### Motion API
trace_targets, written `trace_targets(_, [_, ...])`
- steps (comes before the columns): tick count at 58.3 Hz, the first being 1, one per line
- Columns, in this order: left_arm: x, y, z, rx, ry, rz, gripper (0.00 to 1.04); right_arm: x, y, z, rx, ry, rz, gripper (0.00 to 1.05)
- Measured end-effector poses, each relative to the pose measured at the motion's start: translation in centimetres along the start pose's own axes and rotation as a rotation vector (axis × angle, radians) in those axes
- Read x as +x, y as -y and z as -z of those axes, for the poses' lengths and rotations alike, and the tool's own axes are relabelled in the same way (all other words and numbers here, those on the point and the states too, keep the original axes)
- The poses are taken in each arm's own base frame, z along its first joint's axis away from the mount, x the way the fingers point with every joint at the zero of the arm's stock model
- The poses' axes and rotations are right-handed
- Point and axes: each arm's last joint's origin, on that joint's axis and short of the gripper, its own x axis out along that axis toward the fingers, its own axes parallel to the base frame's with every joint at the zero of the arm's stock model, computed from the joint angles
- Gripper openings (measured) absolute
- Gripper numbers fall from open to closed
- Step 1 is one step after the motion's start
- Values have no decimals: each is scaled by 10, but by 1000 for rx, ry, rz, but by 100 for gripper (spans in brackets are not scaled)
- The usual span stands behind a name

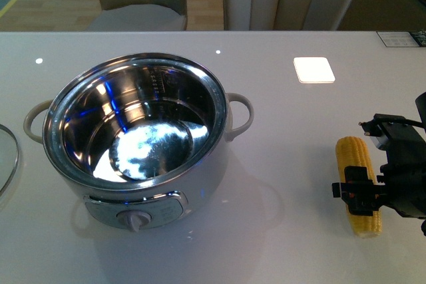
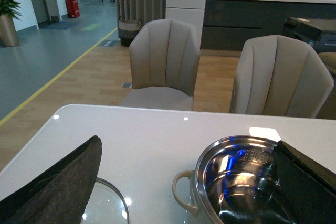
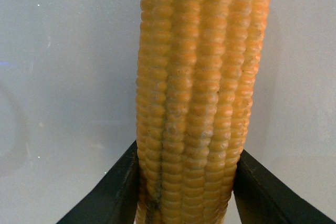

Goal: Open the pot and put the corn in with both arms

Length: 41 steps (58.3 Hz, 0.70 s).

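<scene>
Right hand (image 3: 187, 182) gripping corn (image 3: 199, 66), contact shown by wrist and front views

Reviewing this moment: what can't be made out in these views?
- Lid: front view, mostly cut off by the left edge. In the left wrist view it is cut by the bottom edge and partly behind a finger. Its knob is unseen.
- Corn: right wrist view, both ends lie beyond the frame.
- Right gripper: front view, cut by the right edge.
- Pot knob: front view, markings too small.
</scene>
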Motion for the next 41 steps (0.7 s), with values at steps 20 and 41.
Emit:
trace_targets(20, [0,0,0,0,0,0,98,-31,2,-4,-22,70,-45,20])
trace_targets(41, [0,0,0,0,0,0,98,-92,-21,-32,-44,214,-196,15])
